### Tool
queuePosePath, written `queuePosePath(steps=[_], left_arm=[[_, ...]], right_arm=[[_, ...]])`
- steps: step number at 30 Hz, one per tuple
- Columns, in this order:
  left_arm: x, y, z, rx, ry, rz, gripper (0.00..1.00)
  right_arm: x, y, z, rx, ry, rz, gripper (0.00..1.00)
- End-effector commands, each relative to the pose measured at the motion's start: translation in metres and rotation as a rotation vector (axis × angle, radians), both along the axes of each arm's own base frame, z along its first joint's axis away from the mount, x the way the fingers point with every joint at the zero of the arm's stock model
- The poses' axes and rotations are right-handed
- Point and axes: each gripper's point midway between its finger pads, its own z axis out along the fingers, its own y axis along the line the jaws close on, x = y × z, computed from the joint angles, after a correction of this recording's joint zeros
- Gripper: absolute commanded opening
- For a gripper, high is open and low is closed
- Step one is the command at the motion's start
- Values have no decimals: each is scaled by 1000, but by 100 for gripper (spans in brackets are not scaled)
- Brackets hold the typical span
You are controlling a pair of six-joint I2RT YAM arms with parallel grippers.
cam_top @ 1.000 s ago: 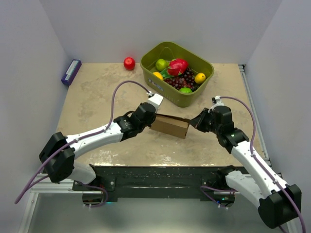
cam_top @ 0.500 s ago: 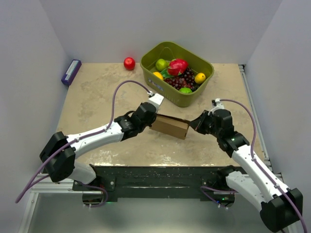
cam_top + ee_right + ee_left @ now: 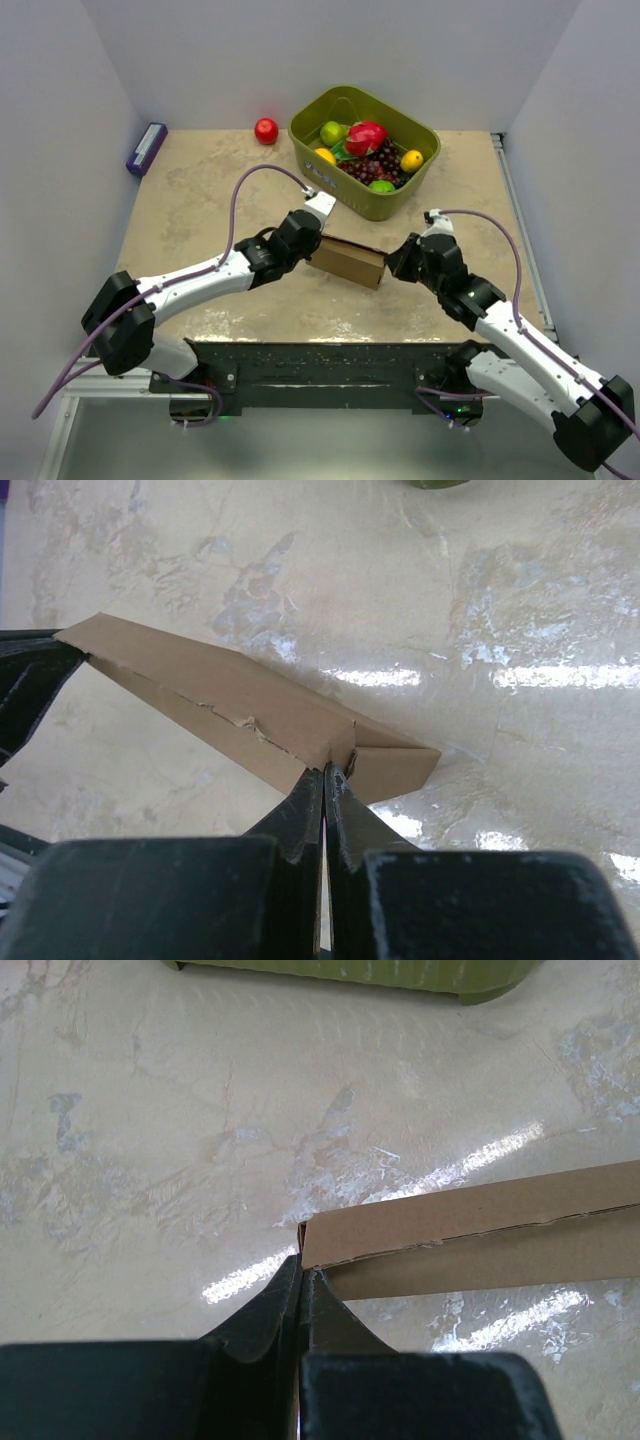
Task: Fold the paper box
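The paper box (image 3: 348, 258) is a small brown cardboard box in the middle of the table, stretched between my two grippers. My left gripper (image 3: 313, 249) is shut on its left end. In the left wrist view the fingertips (image 3: 296, 1272) pinch the corner of the box (image 3: 480, 1225). My right gripper (image 3: 391, 263) is shut on the right end. In the right wrist view the box (image 3: 230, 705) runs away to the left, with a small flap folded beside my gripper (image 3: 328, 770). The left gripper's dark fingers (image 3: 25, 680) show at its far end.
A green basket (image 3: 420, 175) full of fruit stands just behind the box; its lower wall (image 3: 350, 970) shows in the left wrist view. A red apple (image 3: 266, 131) lies to the basket's left. A purple block (image 3: 146, 148) lies by the left wall.
My right arm has shifted left and slightly nearer, bringing its gripper in towards the box's right end. The left arm and the box have hardly moved.
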Motion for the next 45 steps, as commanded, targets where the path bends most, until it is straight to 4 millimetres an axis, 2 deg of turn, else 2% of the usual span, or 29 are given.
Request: queuePosePath(steps=[1,5,8,9,10,11,12,13,14,16,17,19,20,22,24,25,26,27,28,30,36,45], left_arm=[[-47,31,-69,186,262,-51,0],[-46,30,-66,175,255,-49,0],[-47,30,-65,178,250,-58,0],[-47,31,-65,182,250,-61,0],[-47,31,-64,181,246,-63,0],[-47,31,-64,183,247,-64,0],[-48,32,-65,188,248,-65,0],[-48,33,-65,190,246,-64,0],[-48,34,-65,196,246,-61,0],[-48,34,-65,199,245,-61,0],[-48,35,-65,198,243,-60,0],[-48,35,-65,198,243,-60,0],[-48,35,-64,198,241,-59,0],[-48,35,-64,198,241,-59,0],[-49,35,-64,197,242,-59,0],[-49,35,-63,196,241,-59,0],[-49,35,-63,196,240,-58,0],[-49,36,-63,197,239,-57,0],[-49,36,-63,198,240,-57,0],[-48,36,-62,197,236,-55,0],[-49,36,-62,198,236,-54,0],[-49,33,-60,188,234,-59,0]], right_arm=[[-26,-14,-44,-163,143,10,0],[-32,-16,-49,-199,160,16,0],[-31,-12,-39,-186,157,34,0],[-26,-7,-28,-173,144,37,3],[-27,-6,-25,-175,151,42,19],[-21,-2,-10,-156,129,40,27],[-20,0,-3,-145,121,43,33],[-20,2,3,-134,118,47,46],[-19,6,16,-108,100,55,52],[-19,7,29,-72,77,45,62],[-18,8,36,-54,62,37,71],[-16,9,47,-8,39,19,75],[-17,10,46,7,40,20,79],[-13,14,48,60,37,-5,81],[-11,16,41,115,57,-22,82],[-3,17,47,160,33,-41,82],[-3,15,39,185,44,-54,82],[-4,19,39,237,61,-45,83],[5,14,43,277,38,-70,83],[9,8,37,309,48,-107,83],[13,4,37,331,42,-143,83],[15,3,21,334,73,-170,83]])
